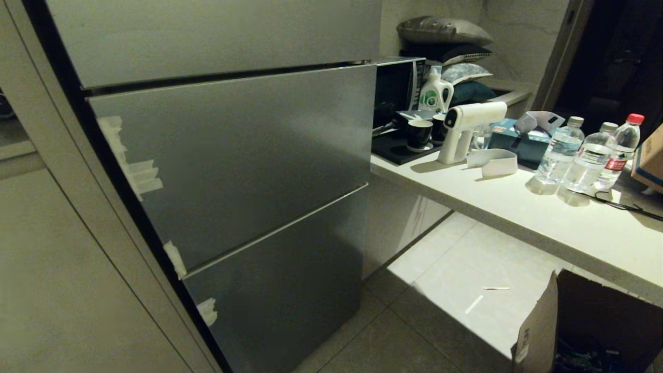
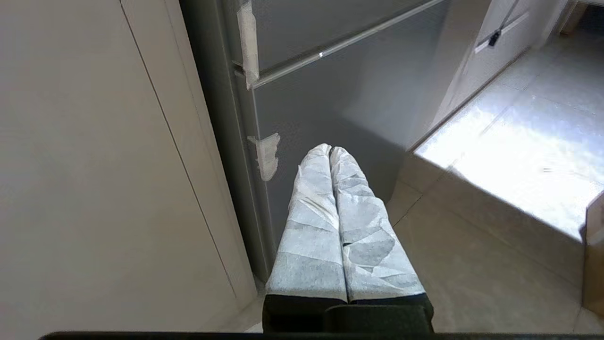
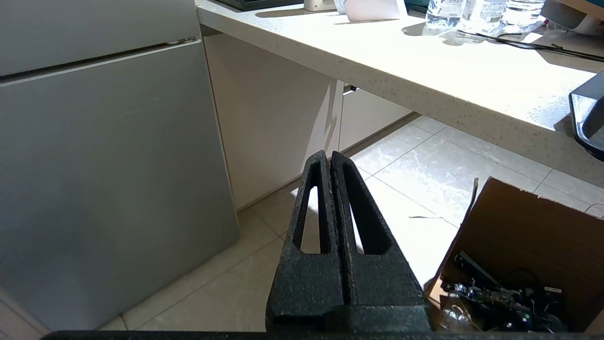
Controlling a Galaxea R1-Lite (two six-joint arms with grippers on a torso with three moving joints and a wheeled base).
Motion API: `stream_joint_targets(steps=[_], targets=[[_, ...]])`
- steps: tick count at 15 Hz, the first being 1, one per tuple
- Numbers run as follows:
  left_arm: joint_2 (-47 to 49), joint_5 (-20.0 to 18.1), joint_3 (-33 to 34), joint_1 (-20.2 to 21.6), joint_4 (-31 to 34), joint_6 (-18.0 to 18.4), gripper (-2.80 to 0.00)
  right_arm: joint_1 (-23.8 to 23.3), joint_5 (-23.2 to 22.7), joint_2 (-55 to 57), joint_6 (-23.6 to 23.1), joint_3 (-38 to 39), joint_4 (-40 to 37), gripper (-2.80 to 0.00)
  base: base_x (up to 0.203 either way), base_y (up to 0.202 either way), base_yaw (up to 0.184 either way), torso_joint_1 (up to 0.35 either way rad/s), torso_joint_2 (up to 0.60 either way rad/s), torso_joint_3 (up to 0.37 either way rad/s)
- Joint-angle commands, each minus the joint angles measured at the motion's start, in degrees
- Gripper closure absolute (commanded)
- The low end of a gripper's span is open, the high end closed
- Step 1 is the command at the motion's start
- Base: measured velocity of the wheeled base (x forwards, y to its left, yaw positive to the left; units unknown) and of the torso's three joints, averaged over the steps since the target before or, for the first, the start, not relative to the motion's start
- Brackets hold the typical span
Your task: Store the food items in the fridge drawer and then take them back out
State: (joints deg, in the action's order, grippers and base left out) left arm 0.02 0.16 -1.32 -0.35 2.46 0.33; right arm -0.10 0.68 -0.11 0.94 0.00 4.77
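The fridge [image 1: 233, 155] fills the left half of the head view, its grey metal-fronted panels closed, with white tape scraps [image 1: 142, 176] along its left edge. The fridge drawer and the food items are hidden or out of view. Neither arm shows in the head view. My left gripper [image 2: 330, 150], its fingers wrapped in white tape, hangs shut and empty in front of the lowest panel [image 2: 330, 108]. My right gripper [image 3: 328, 156], black, is shut and empty above the floor tiles [image 3: 424, 170], right of the fridge [image 3: 108, 165].
A pale counter [image 1: 518, 207] runs along the right, carrying a white spray gun [image 1: 463, 129], mugs [image 1: 418, 134], a detergent bottle [image 1: 435, 93], a microwave [image 1: 399, 85] and three water bottles [image 1: 585, 155]. An open cardboard box [image 1: 585, 331] stands on the floor at lower right.
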Motion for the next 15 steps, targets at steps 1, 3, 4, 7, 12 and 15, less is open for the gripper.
stream_joint_targets(steps=[1, 3, 4, 7, 12, 15], targets=[[1.15, -0.09, -6.19, 0.0, -0.4, -0.12, 0.0, 0.01, 0.02, 0.11, 0.03, 1.76, 0.07, 0.0, 0.0, 0.0, 0.0, 0.0, 0.0, 0.0], [8.34, -0.13, -11.92, -0.18, -0.58, -0.86, 0.0, 0.01, 0.02, 0.11, 0.03, 1.76, 0.07, 0.0, 0.0, 0.0, 0.0, 0.0, 0.0, 0.0], [14.08, -0.06, -14.52, -0.26, -0.7, -1.7, 0.0, 0.01, 0.02, 0.11, 0.0, 1.76, 0.07, 0.0, 0.0, 0.0, 0.0, 0.0, 0.0, 0.0], [33.44, 1.86, -21.76, -0.3, -2.15, -4.89, 0.0, 0.01, 0.02, 0.11, 0.03, 1.76, 0.07, 0.0, 0.0, 0.0, 0.0, 0.0, 0.0, 0.0], [61.48, 3.24, -30.4, 3.45, -18.06, -9.91, 0.0, 0.01, 0.02, 0.11, 0.03, 1.76, 0.07, 0.0, 0.0, 0.0, 0.0, 0.0, 0.0, 0.0], [72.62, -4.3, -36.8, 11.73, -26.38, -12.26, 0.0, 0.01, 0.02, 0.11, 0.03, 1.76, 0.07, 0.0, 0.0, 0.0, 0.0, 0.0, 0.0, 0.0]])
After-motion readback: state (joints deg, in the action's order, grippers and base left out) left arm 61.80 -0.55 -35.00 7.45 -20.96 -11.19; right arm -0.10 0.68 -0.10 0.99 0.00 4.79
